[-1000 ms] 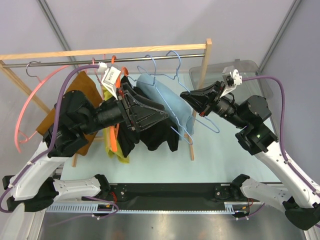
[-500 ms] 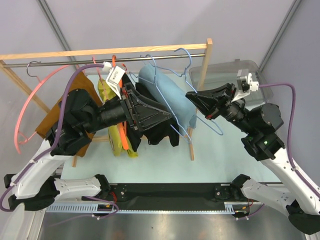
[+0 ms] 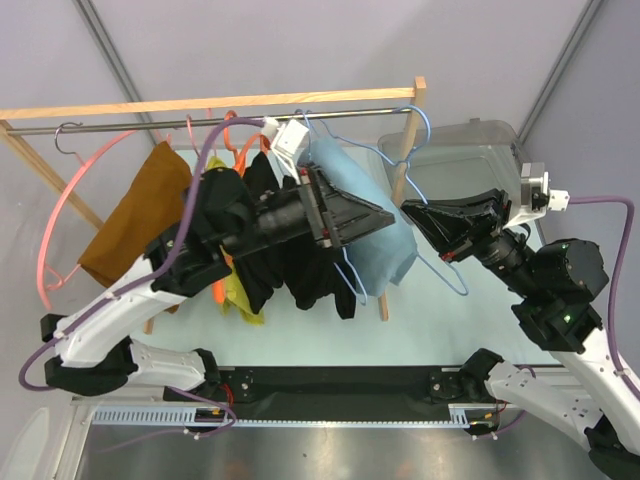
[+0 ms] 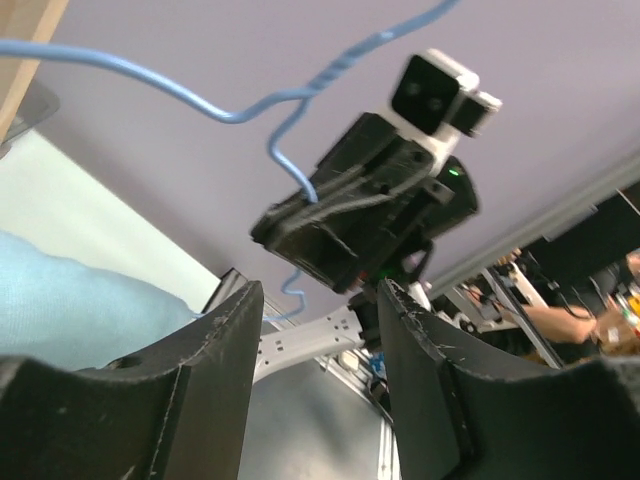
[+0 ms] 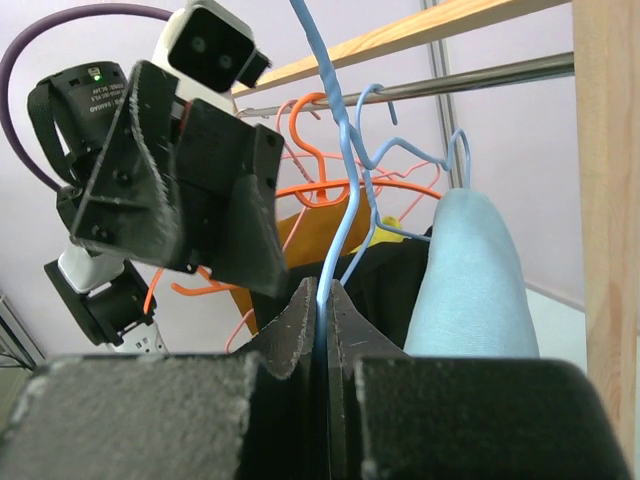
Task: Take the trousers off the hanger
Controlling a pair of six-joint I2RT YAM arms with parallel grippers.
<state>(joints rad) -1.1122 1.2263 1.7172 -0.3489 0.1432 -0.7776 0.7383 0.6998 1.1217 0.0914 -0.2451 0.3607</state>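
Light blue trousers (image 3: 375, 235) hang on a blue wire hanger (image 3: 452, 270) at the right end of the rail, next to the wooden post. My right gripper (image 3: 410, 212) is shut on the hanger's wire; in the right wrist view the wire (image 5: 335, 150) runs up from between the closed jaws of the gripper (image 5: 322, 292), with the trousers (image 5: 470, 280) to the right. My left gripper (image 3: 385, 215) is open and empty, pointing right, its tips beside the trousers and facing the right gripper. In the left wrist view the hanger wire (image 4: 290, 160) is above the gap between the fingers and the trousers (image 4: 70, 305) are to the left.
A wooden rack with a metal rail (image 3: 150, 122) and a right post (image 3: 405, 165) crosses the back. Black garments (image 3: 300, 275), a yellow garment (image 3: 238, 298), a brown garment (image 3: 130, 215), orange hangers (image 3: 235, 140) and a pink hanger (image 3: 48, 240) hang on it. A clear bin (image 3: 470, 160) stands back right.
Both grippers have moved right. The blue hanger and light blue trousers have moved right, off the rail, up to the post. The other garments hang in about the same places.
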